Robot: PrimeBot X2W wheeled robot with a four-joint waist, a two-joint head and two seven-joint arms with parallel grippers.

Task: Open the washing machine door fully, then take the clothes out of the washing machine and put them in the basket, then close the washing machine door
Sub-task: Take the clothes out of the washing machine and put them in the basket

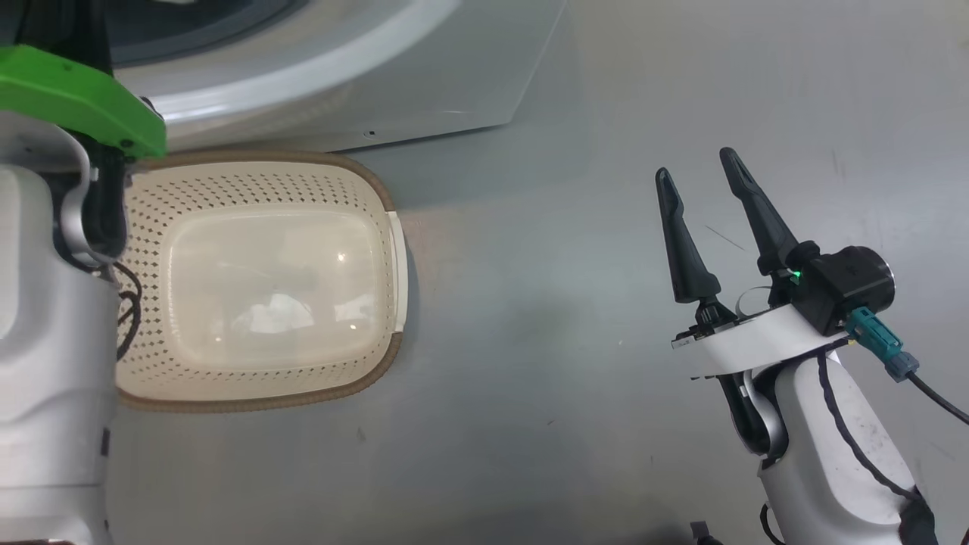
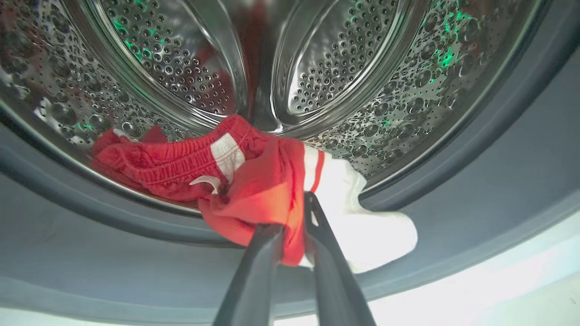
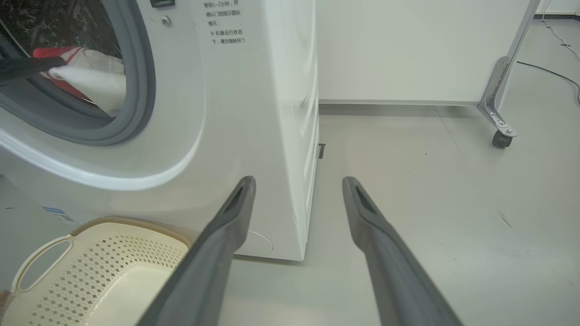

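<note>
Left gripper (image 2: 292, 217) clamped on red clothes (image 2: 181, 163) at washing machine (image 3: 253, 113) mouth, not yet out; basket (image 1: 378, 189) on floor (image 1: 568, 378) before washing machine, nothing inside; right gripper (image 1: 697, 165) spread, idle; drop-off, door closing remain

Floor (image 3: 408, 190): smooth pale grey | Wall (image 3: 408, 45): plain white | Far right: metal frame leg (image 3: 497, 90) on caster, black cable (image 3: 553, 74) beside it

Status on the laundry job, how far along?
Done: the mouth of the washing machine stands uncovered, so the door is open. In hand: the left gripper is shut on the clothes at the drum's lip. Left: the basket is empty, the door unclosed. The right gripper hangs open over the floor.
</note>
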